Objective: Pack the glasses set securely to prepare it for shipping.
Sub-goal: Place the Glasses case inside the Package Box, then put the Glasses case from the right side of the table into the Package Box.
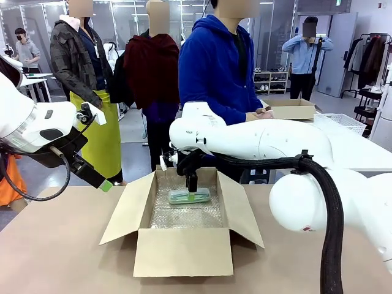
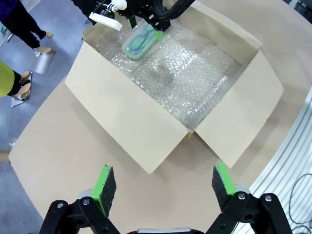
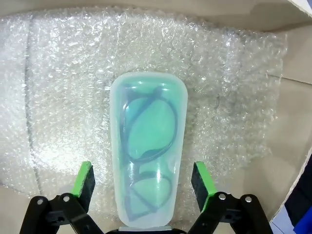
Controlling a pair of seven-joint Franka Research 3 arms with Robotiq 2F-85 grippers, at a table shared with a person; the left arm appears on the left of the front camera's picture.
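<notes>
One mint case (image 3: 148,146) flat on bubble wrap (image 3: 58,78), long axis left-right; right end effector (image 3: 143,170) spread astride.

light: bright, even, overhead | shadows: soft | focus: sharp | wrist edges: bowed

No legible text or labels

A brown cardboard box (image 1: 184,251) sits open in the middle of the tan table (image 1: 55,257), side flaps splayed outward. Bubble wrap (image 1: 184,217) lines its floor, crinkled and shiny. Across the table stands a person in a blue hoodie (image 1: 214,67). On a white table just behind sit a smaller open cardboard box (image 1: 293,110) and, to its right, a white wire basket (image 1: 343,122).
</notes>
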